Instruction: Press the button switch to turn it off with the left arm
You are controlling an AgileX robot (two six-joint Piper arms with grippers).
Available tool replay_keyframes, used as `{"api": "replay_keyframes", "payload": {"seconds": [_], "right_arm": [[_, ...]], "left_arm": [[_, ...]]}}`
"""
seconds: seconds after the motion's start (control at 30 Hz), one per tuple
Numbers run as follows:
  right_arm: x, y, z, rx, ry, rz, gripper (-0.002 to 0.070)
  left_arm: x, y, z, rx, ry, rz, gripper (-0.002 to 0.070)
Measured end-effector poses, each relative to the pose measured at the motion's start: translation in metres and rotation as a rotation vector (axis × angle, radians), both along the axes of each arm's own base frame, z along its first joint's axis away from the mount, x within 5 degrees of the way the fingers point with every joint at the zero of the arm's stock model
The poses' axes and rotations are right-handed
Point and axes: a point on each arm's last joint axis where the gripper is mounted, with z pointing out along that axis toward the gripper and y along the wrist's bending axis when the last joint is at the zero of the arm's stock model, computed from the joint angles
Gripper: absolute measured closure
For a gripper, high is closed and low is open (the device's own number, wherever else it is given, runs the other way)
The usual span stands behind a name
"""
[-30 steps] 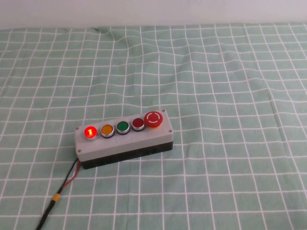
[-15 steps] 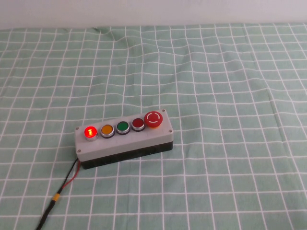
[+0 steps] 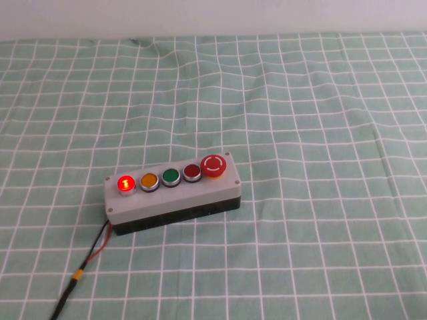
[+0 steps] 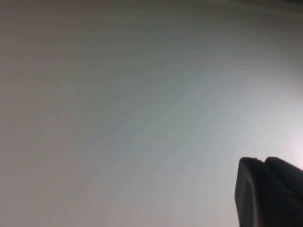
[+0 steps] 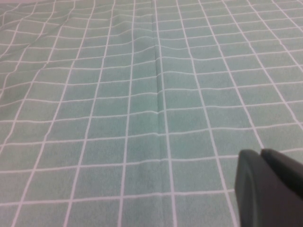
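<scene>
The button switch (image 3: 125, 183) glows red at the left end of a grey box (image 3: 172, 197) on the cloth-covered desk (image 3: 320, 133), just beside an orange button (image 3: 148, 181). It looks small, rigid and smooth, best pressed squarely on its top. Neither arm shows from above. The left gripper (image 4: 270, 194) faces a blank surface; the right gripper (image 5: 270, 191) hangs over bare cloth. Both grippers' fingers are closed. Nothing blocks the approach; thin wires (image 3: 100, 243) trail off the box's left end.
</scene>
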Motion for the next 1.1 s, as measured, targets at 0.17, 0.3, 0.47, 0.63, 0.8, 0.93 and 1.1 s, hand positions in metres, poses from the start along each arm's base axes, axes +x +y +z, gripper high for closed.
{"api": "replay_keyframes", "payload": {"seconds": [0.17,0.3,0.47,0.63,0.8,0.93,1.1], "right_arm": [[0.0,0.0,0.0,0.0,0.0,0.0,0.0692],[0.0,0.0,0.0,0.0,0.0,0.0,0.0692],[0.0,0.0,0.0,0.0,0.0,0.0,0.0692],[0.0,0.0,0.0,0.0,0.0,0.0,0.0692],[0.0,0.0,0.0,0.0,0.0,0.0,0.0692],[0.0,0.0,0.0,0.0,0.0,0.0,0.0692],[0.0,0.0,0.0,0.0,0.0,0.0,0.0692]], "left_arm": [[0.021,-0.004,0.035,0.044,0.332,-0.009,0.0678],[0.054,-0.012,0.051,0.089,0.638,-0.011,0.0678],[0.1,-0.023,0.045,0.166,0.883,0.021,0.0678],[0.142,-0.035,0.032,0.2,1.016,0.023,0.0678],[0.177,-0.047,0.011,0.221,1.193,-0.005,0.0678],[0.205,-0.057,-0.009,0.25,1.405,-0.028,0.0678],[0.236,-0.068,-0.022,0.335,1.613,-0.039,0.0678]]}}
